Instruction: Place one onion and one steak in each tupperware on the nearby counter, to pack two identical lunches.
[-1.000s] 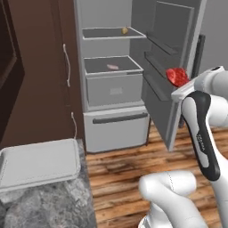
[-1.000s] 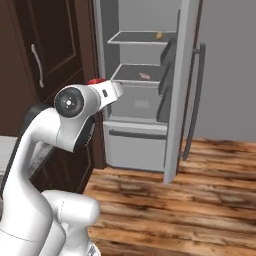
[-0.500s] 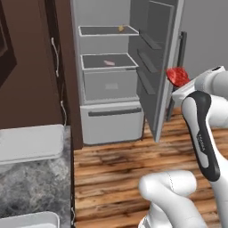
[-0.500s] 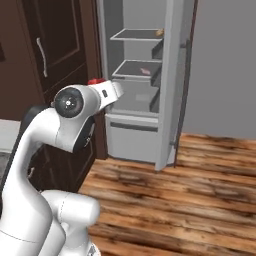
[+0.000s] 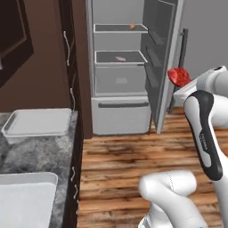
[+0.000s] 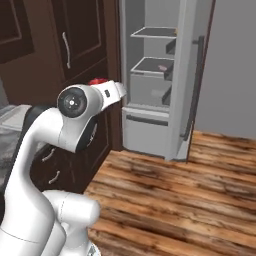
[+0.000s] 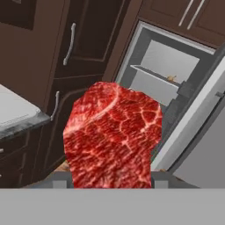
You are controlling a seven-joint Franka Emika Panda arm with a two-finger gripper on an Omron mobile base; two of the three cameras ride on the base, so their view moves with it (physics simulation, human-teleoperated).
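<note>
A raw red marbled steak [image 7: 112,136] is held in my gripper [image 7: 112,178], which is shut on it; the fingertips are hidden behind the meat. The steak [image 5: 179,76] is carried high at the right, in front of the open fridge door, and its red edge [image 6: 97,81] peeks over the wrist. On the marbled counter [image 5: 26,151] stand two white tupperware boxes, one further back [image 5: 38,122] and one at the near edge [image 5: 24,196]. A small onion [image 5: 132,26] lies on the fridge's top shelf and a pinkish second steak [image 5: 120,58] on the shelf below.
The grey fridge [image 5: 120,80] stands open with its door [image 5: 167,62] swung to the right. Dark brown cabinets [image 5: 40,53] with silver handles rise beside the counter. Wooden floor [image 5: 120,156] spreads between me and the fridge.
The base has driven, so the whole picture has shifted: the counter now shows more, and a second tupperware has come into view at the lower left. The arm holds the steak the same way.
</note>
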